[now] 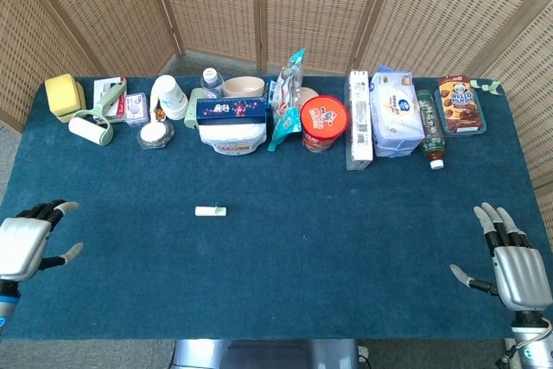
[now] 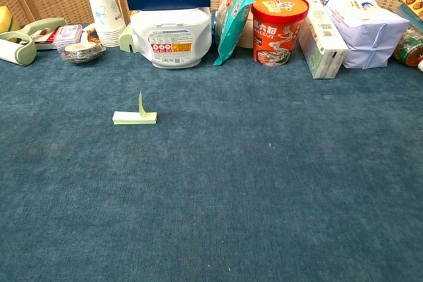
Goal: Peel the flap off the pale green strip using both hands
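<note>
The pale green strip [image 1: 210,211] lies flat on the blue cloth, left of the table's middle. In the chest view the strip [image 2: 134,118] shows a thin flap [image 2: 141,104] standing up near its right end. My left hand [image 1: 26,244] hovers at the near left edge, fingers apart and holding nothing, well left of the strip. At the near right corner my right hand [image 1: 512,267] is spread and holds nothing, far from the strip. Neither hand shows in the chest view.
Along the far edge stands a row of goods: a lint roller [image 1: 92,127], paper cups [image 1: 169,96], a white tub [image 1: 231,136] under a dark blue box [image 1: 232,110], a red noodle cup [image 1: 323,123], a tissue pack [image 1: 396,113] and a cookie tray [image 1: 459,104].
</note>
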You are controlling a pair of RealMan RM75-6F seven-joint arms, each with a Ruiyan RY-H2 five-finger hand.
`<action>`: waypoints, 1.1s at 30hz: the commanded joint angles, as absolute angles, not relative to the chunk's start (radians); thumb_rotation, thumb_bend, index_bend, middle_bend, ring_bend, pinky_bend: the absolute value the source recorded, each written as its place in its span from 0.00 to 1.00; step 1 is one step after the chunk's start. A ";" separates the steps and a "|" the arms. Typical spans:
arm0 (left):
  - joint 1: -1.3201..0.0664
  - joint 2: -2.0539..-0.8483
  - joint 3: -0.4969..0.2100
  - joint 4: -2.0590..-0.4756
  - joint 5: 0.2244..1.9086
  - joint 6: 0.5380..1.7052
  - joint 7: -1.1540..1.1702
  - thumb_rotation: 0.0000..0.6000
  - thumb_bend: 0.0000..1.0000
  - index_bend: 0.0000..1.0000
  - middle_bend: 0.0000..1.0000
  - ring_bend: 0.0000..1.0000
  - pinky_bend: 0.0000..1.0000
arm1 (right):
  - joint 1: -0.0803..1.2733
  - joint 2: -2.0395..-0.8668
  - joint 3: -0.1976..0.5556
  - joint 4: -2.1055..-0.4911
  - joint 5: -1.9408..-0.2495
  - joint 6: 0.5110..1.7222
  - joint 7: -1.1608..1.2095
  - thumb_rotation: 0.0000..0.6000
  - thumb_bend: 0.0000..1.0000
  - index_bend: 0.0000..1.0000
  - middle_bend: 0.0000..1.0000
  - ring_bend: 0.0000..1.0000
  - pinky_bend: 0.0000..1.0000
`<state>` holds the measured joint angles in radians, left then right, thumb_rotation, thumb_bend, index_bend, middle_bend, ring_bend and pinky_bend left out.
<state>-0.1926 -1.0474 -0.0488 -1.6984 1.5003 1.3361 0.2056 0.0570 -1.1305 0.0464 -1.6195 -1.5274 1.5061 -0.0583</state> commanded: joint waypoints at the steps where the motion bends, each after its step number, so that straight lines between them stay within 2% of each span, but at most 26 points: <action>1: -0.254 -1.040 -0.076 -1.715 1.480 1.266 0.240 0.79 0.20 0.27 0.38 0.39 0.46 | 0.057 -1.130 0.047 -1.623 -1.526 1.505 -0.061 0.71 0.21 0.00 0.10 0.04 0.24; 3: -0.284 -1.046 -0.089 -1.717 1.476 1.235 0.260 0.79 0.20 0.28 0.45 0.45 0.47 | 0.054 -1.129 0.046 -1.625 -1.522 1.505 -0.063 0.71 0.21 0.00 0.10 0.04 0.24; 6: -0.357 -1.081 -0.121 -1.712 1.472 1.168 0.272 0.80 0.20 0.28 0.62 0.64 0.57 | 0.048 -1.128 0.046 -1.623 -1.510 1.506 -0.062 0.71 0.21 0.00 0.10 0.04 0.24; 8: -0.389 -1.105 -0.135 -1.692 1.464 1.138 0.268 0.79 0.20 0.29 0.77 0.81 0.70 | 0.048 -1.128 0.047 -1.623 -1.509 1.506 -0.062 0.71 0.21 0.00 0.10 0.04 0.24; 11: -0.433 -1.145 -0.146 -1.661 1.483 1.115 0.259 0.78 0.20 0.29 0.91 0.94 0.84 | 0.046 -1.130 0.048 -1.622 -1.507 1.508 -0.063 0.71 0.21 0.00 0.10 0.04 0.24; 13: -0.449 -1.158 -0.147 -1.648 1.487 1.106 0.262 0.76 0.20 0.29 0.96 0.98 0.92 | 0.045 -1.132 0.048 -1.621 -1.506 1.507 -0.061 0.71 0.21 0.00 0.10 0.04 0.24; 16: -0.474 -1.179 -0.147 -1.630 1.489 1.085 0.278 0.73 0.19 0.28 1.00 1.00 1.00 | 0.046 -1.133 0.048 -1.617 -1.504 1.503 -0.058 0.71 0.21 0.00 0.10 0.04 0.24; 19: -0.496 -1.199 -0.146 -1.614 1.489 1.070 0.307 0.75 0.19 0.27 1.00 1.00 1.00 | 0.047 -1.134 0.049 -1.615 -1.504 1.502 -0.059 0.71 0.21 0.00 0.10 0.04 0.24; 21: -0.506 -1.213 -0.146 -1.607 1.485 1.064 0.322 0.83 0.20 0.28 1.00 1.00 1.00 | 0.048 -1.135 0.050 -1.615 -1.503 1.500 -0.057 0.71 0.21 0.00 0.10 0.04 0.24; 23: -0.518 -1.230 -0.144 -1.602 1.477 1.053 0.334 0.95 0.22 0.30 1.00 1.00 1.00 | 0.049 -1.136 0.050 -1.614 -1.502 1.498 -0.057 0.71 0.21 0.00 0.10 0.04 0.24; 25: -0.528 -1.243 -0.141 -1.604 1.463 1.040 0.347 0.99 0.26 0.32 1.00 1.00 1.00 | 0.050 -1.138 0.051 -1.612 -1.502 1.495 -0.057 0.71 0.21 0.00 0.10 0.04 0.24; 28: -0.548 -1.266 -0.139 -1.600 1.433 1.008 0.377 1.00 0.30 0.33 1.00 1.00 1.00 | 0.053 -1.141 0.052 -1.609 -1.499 1.490 -0.058 0.71 0.21 0.00 0.10 0.04 0.24; 33: -0.572 -1.293 -0.139 -1.603 1.377 0.979 0.420 1.00 0.31 0.34 1.00 1.00 1.00 | 0.054 -1.143 0.054 -1.606 -1.496 1.487 -0.055 0.71 0.21 0.00 0.10 0.04 0.24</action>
<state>-0.5622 -1.2831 -0.1403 -1.6030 1.3901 0.9896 0.4075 0.0543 -1.1427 0.0539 -1.6060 -1.4958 1.4868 -0.0552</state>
